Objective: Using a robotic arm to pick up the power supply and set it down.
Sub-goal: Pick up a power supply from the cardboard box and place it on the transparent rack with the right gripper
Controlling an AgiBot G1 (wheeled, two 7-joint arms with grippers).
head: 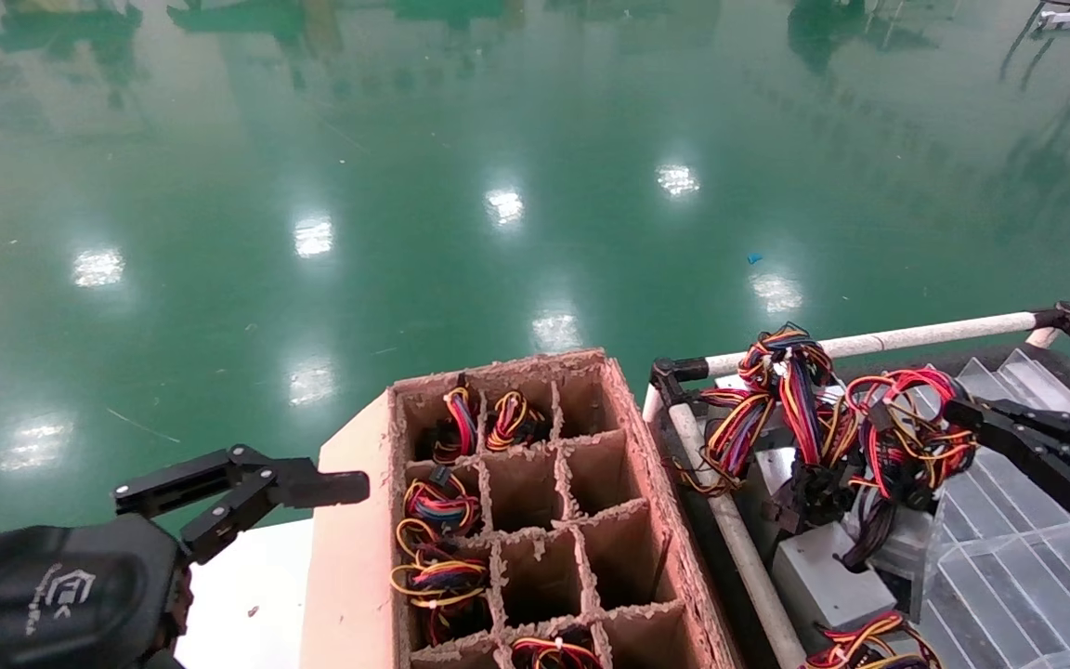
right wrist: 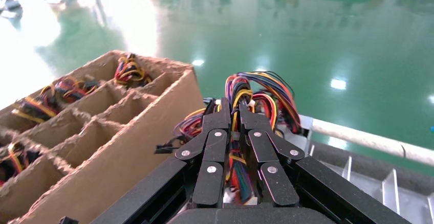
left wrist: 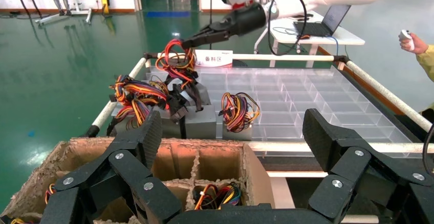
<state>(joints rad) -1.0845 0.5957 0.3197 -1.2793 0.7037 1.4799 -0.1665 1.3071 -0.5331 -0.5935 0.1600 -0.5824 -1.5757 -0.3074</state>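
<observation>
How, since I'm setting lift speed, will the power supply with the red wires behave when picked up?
Probably dense for its size: the power supply is a metal box. Its red wire bundle looks floppy, so it should dangle and may snag neighbouring bundles. The right gripper is at those wires.

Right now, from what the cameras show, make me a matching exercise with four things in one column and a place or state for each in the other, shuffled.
Things:
1. left end effector
2. right end effector
3. cardboard box
4. clear tray

Places or states:
A. carries grey metal boxes inside a white-railed frame
B. closed on the red wire bundle
C. divided into cells, some holding wire bundles
D. open, beside the cardboard box on the robot's left

Pairs: 1-D, 2-B, 3-C, 4-A
</observation>
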